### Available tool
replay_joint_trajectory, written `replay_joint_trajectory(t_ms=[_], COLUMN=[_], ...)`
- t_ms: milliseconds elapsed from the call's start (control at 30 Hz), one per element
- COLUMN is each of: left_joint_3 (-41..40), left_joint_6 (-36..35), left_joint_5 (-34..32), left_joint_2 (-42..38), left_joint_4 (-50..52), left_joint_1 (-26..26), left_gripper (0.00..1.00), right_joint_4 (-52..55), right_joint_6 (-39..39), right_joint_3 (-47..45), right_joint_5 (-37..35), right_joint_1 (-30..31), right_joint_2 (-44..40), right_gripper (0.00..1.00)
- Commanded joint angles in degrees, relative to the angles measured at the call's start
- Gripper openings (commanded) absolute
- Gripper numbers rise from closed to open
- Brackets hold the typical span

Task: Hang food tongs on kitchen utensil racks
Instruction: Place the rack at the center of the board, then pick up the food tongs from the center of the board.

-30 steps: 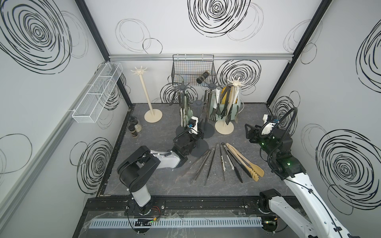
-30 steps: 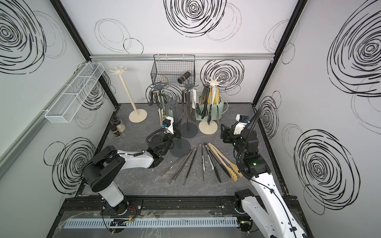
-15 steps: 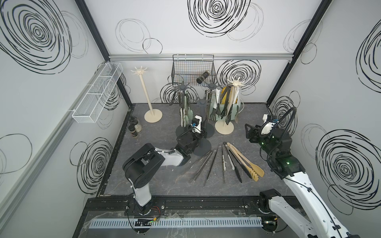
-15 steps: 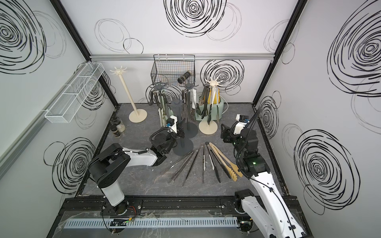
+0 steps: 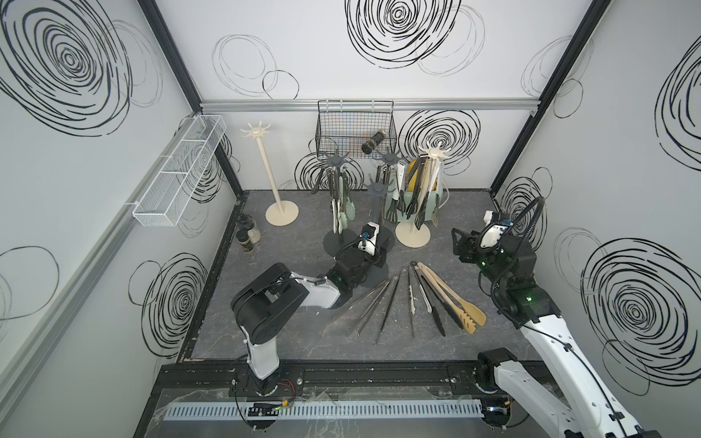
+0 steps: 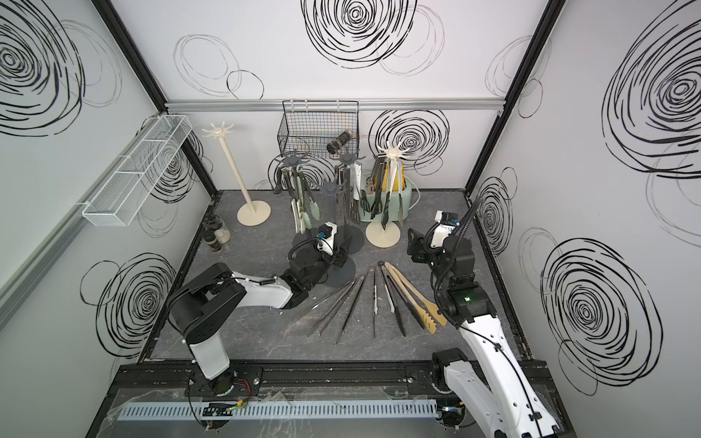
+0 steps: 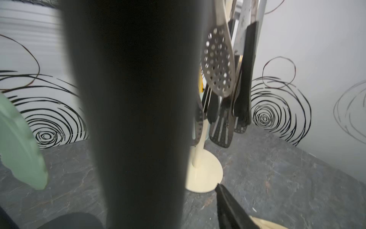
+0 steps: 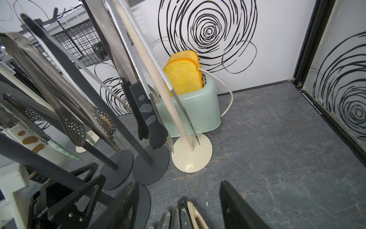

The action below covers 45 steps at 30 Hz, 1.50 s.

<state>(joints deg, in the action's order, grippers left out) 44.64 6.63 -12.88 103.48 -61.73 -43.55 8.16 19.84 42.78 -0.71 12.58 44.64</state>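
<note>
Between jaws of released left gripper (image 5: 380,253), dark grey rack pole (image 7: 138,119); right gripper (image 5: 457,244) parted, empty.

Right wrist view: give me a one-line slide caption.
Steel and black food tongs hang from cream and dark grey pole racks near a mint-green toaster holding yellow bread slices.

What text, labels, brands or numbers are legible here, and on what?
No text reads clearly anywhere.
Jar in the black wire basket: label too small.
Spice jars by the left wall: labels too small.
White sticker in the right wrist view: print blurred.
</note>
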Motion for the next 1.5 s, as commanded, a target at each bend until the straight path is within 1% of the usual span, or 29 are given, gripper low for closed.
replay_joint_trajectory(t_ms=[0, 267, 367, 633, 767, 867, 933, 1067, 1200, 1333, 1467], left_joint_3=[-0.95, -4.43, -6.0, -10.28, -11.6, -12.12, -12.96, -15.14, -18.41, -21.69, -23.49], left_joint_6=[-0.53, -2.13, -2.24, -1.27, 3.02, 7.82, 10.65, 16.69, 21.69, 24.16, 24.7], left_joint_5=[0.56, -1.24, -1.44, -0.88, -0.77, 0.91, 2.91, 6.28, 9.83, 12.48, 15.24], left_joint_2=[-3.66, -10.41, -13.83, -25.57, -33.39, -38.49, -41.4, -46.95, -51.97, -54.67, -55.16], left_joint_4=[2.35, 6.97, 9.62, 19.13, 27.28, 35.01, 38.34, 44.36, 46.47, 46.1, 45.66], left_joint_1=[0.08, 0.24, 0.25, 0.22, 0.73, 1.66, 2.58, 5.18, 7.57, 8.73, 9.34], left_gripper=[0.58, 0.59, 0.59, 0.6, 0.6, 0.6, 0.6, 0.6, 0.59, 0.59, 0.58], right_joint_4=[0.9, 4.2, 7.35, 17.17, 20.04, 20.4, 20.38, 22.23, 25.52, 26.56, 25.26], right_joint_6=[-0.68, -0.2, -0.45, -4.69, -6.18, -5.55, -5.51, -5.04, -3.03, -2.48, -1.71], right_joint_3=[0.09, -0.18, 0.77, 3.88, 4.2, 3.98, 3.88, 5.03, 7.43, 8.56, 7.77], right_joint_5=[0.01, 1.14, 1.31, 5.46, 6.15, 6.78, 7.13, 5.54, 0.78, 0.02, -0.78], right_joint_1=[-0.46, -0.63, -0.71, -1.33, -1.93, -2.17, -2.21, -2.25, -2.56, -2.82, -2.82], right_joint_2=[-0.44, -0.46, 0.29, 6.48, 10.63, 14.08, 16.59, 24.05, 32.1, 39.99, 43.87], right_gripper=[0.67, 0.69, 0.7, 0.7, 0.69, 0.68, 0.67, 0.66, 0.66, 0.63, 0.62])
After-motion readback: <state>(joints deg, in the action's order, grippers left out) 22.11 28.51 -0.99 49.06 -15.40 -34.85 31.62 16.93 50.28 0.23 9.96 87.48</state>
